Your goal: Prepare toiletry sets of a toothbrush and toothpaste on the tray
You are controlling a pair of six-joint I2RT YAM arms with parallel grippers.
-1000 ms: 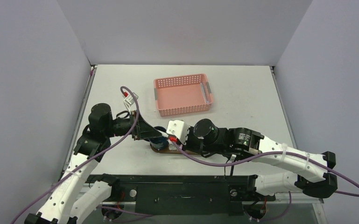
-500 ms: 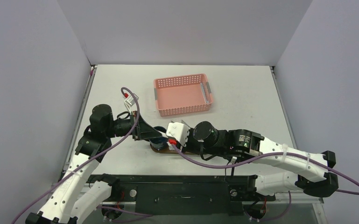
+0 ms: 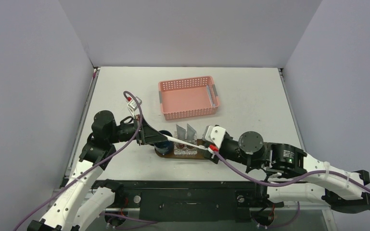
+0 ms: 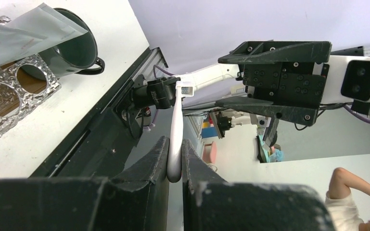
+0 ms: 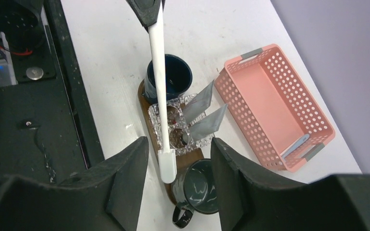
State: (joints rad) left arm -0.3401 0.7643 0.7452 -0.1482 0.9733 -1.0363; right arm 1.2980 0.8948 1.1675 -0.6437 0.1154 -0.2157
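right pincer (image 5: 179, 144) over tray's right end, fingers apart; left pincer (image 4: 174, 144) clamped on toothbrush (image 5: 159, 72), its head near right pincer.

Grey walls (image 3: 187, 29) (3 sides), wht table (image 3: 255, 96), blk front rail (image 3: 187, 198)

— What's on the table (image 3: 255, 101)?
— I see a pink basket (image 3: 187, 98) toward the far side and the tray (image 3: 165, 154) near my edge, not touching, both flat on the white top.
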